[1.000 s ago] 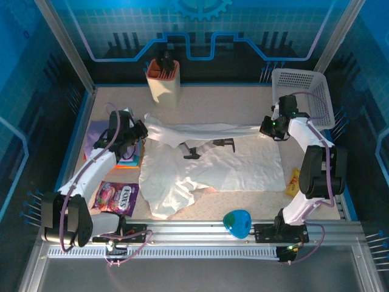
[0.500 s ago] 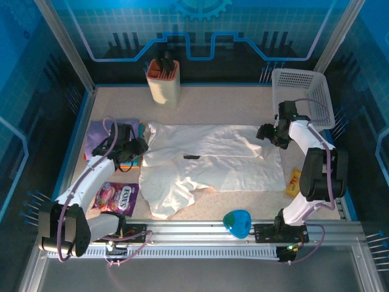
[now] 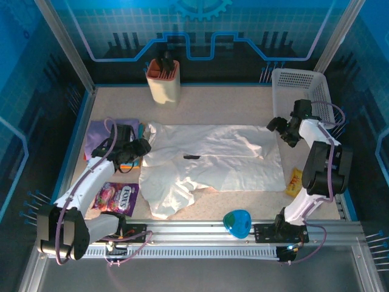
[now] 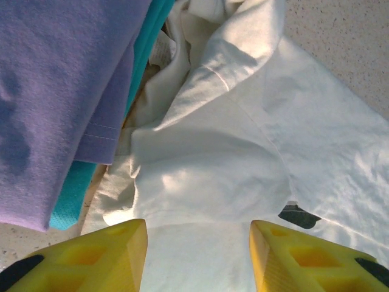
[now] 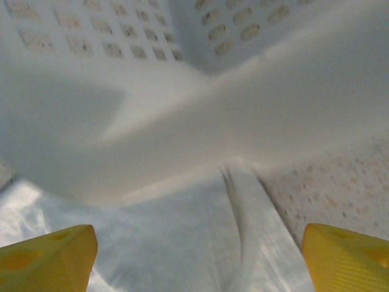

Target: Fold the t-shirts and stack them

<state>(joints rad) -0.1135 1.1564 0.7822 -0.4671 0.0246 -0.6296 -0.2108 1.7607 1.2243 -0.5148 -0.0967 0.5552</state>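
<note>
Well, large white cloth t-shirt lay flat on speckled counter; left hand and right hand both spread, empty, at its far corners. I judged best: pinch edges evenly, fold without dragging.

From shirt: bare table open at 12 o'clock, between holder at 11 and basket at 2. Folded stack blocks 9; packet at 8; blue object at 6.

My fingers: matt yellow plastic. White t-shirt: soft creased cloth. Basket: perforated plastic. Snack packet: glossy. Tabletop: speckled matt.
</note>
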